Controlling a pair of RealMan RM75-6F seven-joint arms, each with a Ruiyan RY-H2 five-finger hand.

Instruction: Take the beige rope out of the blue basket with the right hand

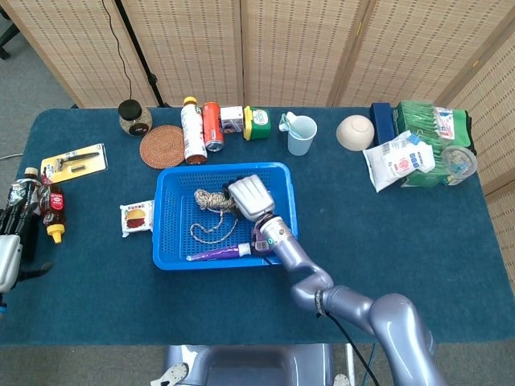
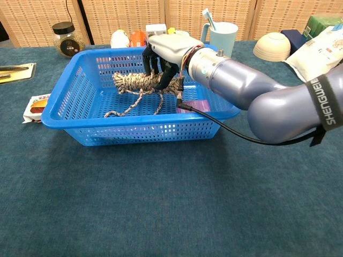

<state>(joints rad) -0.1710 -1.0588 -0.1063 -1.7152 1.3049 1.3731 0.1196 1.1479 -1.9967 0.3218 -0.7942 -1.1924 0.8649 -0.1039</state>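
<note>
The beige rope is a coiled bundle gripped by my right hand and lifted off the floor of the blue basket, still inside its walls. Loose rope ends trail down to the basket floor. In the head view the rope shows just left of the right hand, with the basket around both. My left hand rests at the table's far left edge, nothing visible in it; its fingers are unclear.
A purple tube and a purple packet lie in the basket. A snack packet lies left of it. Bottles, a cork coaster, a cup and a bowl stand behind.
</note>
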